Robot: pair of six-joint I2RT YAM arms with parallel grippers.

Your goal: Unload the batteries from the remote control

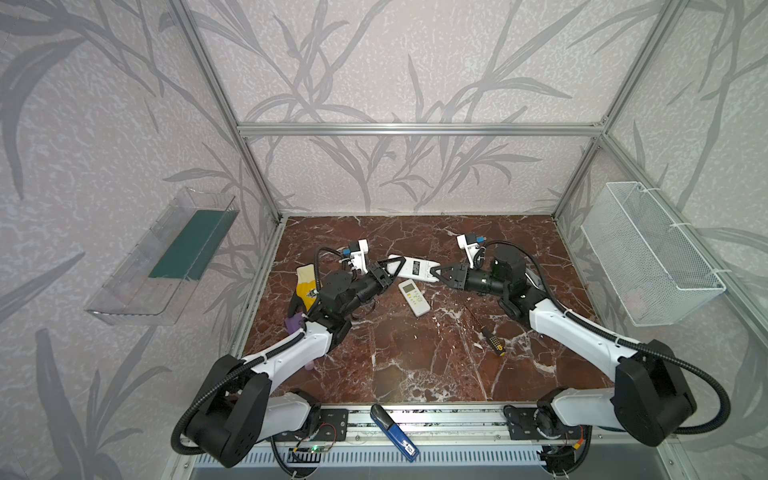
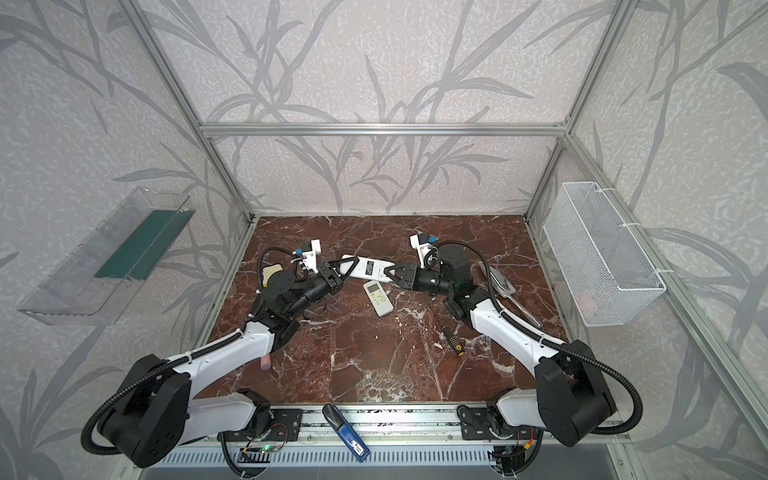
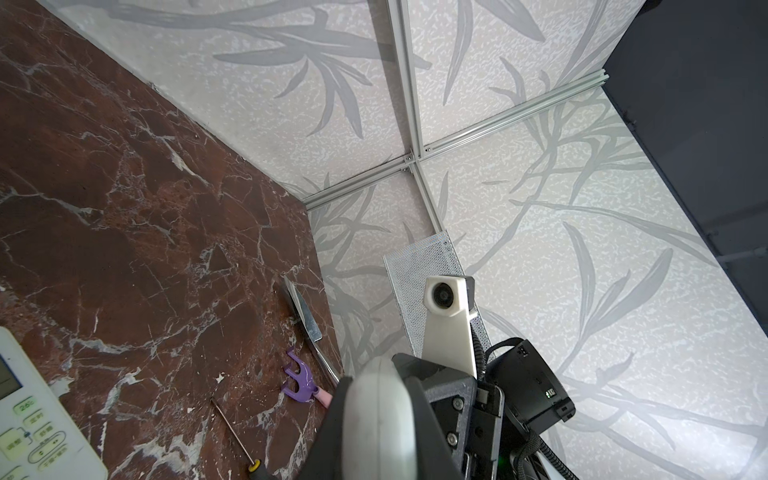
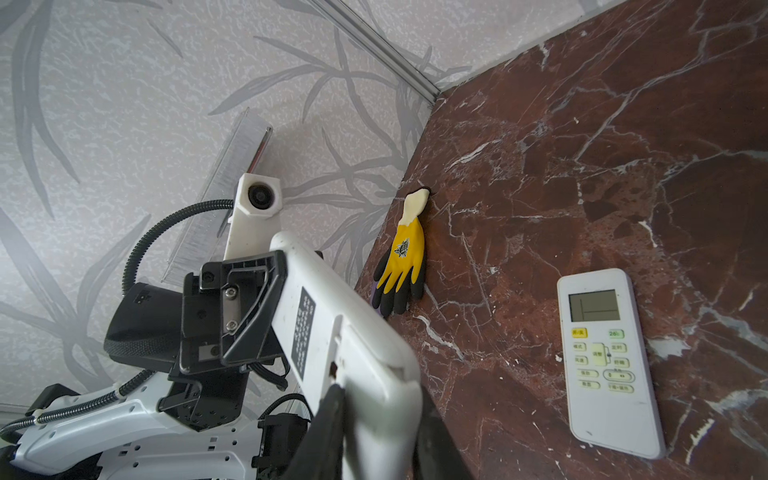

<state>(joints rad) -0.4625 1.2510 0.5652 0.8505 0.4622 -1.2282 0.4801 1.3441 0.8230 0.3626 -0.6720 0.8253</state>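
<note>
top views: we look down from high at the front, facing the back wall (image 1: 415, 166), whole worktop (image 1: 415, 365) in both | left wrist: close behind the held remote (image 3: 378, 424), we face the basket (image 3: 419, 282) | right wrist: equally close, we face the glove (image 4: 405, 257) | both wrist views share the held remote and flat remote (image 3: 37, 428)
</note>
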